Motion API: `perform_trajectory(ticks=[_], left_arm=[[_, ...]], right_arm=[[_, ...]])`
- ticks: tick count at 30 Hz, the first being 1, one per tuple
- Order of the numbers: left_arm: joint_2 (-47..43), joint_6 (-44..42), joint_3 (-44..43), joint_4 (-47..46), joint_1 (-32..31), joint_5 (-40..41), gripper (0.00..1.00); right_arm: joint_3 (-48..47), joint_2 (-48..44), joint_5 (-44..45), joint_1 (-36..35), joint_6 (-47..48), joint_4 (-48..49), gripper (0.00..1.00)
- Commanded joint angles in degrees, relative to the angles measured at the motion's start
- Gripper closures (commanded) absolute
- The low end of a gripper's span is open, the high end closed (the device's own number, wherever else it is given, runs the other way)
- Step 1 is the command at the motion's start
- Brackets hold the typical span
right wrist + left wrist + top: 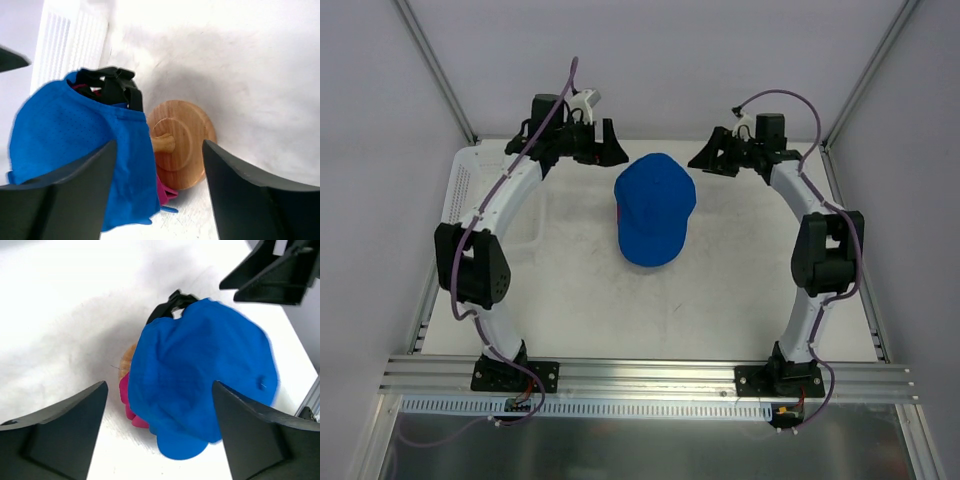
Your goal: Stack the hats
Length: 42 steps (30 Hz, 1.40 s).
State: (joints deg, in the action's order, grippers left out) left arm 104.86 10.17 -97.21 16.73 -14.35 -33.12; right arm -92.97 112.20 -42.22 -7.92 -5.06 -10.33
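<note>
Blue hat (656,212) atop pink hat (131,405) over wooden disc (187,132) (left fingers (55,440) and right fingers (260,200) spread)

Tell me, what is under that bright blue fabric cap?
Magenta-pink fabric peeks out beneath the bright blue fabric cap, and a round tan wooden disc shows too. How many caps lie underneath is covered.

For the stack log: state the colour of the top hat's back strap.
The strap on the blue hat is black, clearest in the right wrist view.
</note>
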Motion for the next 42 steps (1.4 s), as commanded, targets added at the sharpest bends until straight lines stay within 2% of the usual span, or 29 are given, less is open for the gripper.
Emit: perform_trajectory(ticks=[1,3,7,8,9,10,13,16,18,21,22,27,42], left_arm=[[-6.59,-1.74,1.23,-0.73,3.0,-4.22,0.11],[-8.26,-1.56,1.67,-0.56,4.41,-6.07,0.07],[-12.04,-2.79,4.48,-0.12,6.61,-8.62,0.07],[-14.13,-3.4,5.27,0.05,6.61,-8.71,0.07],[-15.29,-4.54,7.1,0.23,6.61,-8.28,0.06],[-16.52,-5.07,7.99,1.28,6.61,-7.66,0.01],[-19.07,-6.83,8.27,6.36,6.7,-5.21,0.01],[-19.17,-7.45,6.69,16.29,7.58,-0.64,0.01],[-18.99,-7.45,6.33,22.89,8.98,2.43,0.01],[-21.09,-7.97,10.7,25.01,10.48,6.12,0.01],[-21.79,-8.06,11.68,25.19,10.57,10.58,0.01],[-26.19,-8.25,17.83,26.51,11.01,15.54,0.01],[-28.66,-7.45,15.38,26.42,11.1,15.54,0.01]], right_arm=[[-0.37,-7.07,1.17,4.05,0.66,-0.3,0.22],[-0.55,-8.57,1.17,5.98,0.93,-1.18,0.17],[0.68,-13.4,0.73,7.31,4.08,-5.74,0.11],[1.38,-15.85,0.73,7.31,4.62,-6.54,0.08],[2.0,-17.27,0.82,7.31,6.53,-7.33,0.01],[3.22,-18.5,1.69,7.22,8.73,-9.77,0.0],[4.11,-22.98,5.46,7.31,15.22,-16.79,0.01],[6.65,-27.55,11.86,7.31,20.69,-22.26,0.01],[9.71,-31.14,14.87,7.39,25.96,-23.94,0.0],[15.51,-34.94,19.62,7.48,29.74,-24.13,0.01],[16.93,-37.21,20.85,7.57,29.93,-24.13,0.01],[21.77,-42.15,21.12,7.66,28.7,-23.69,0.0],[23.53,-47.25,20.51,8.89,26.86,-23.07,0.01]])
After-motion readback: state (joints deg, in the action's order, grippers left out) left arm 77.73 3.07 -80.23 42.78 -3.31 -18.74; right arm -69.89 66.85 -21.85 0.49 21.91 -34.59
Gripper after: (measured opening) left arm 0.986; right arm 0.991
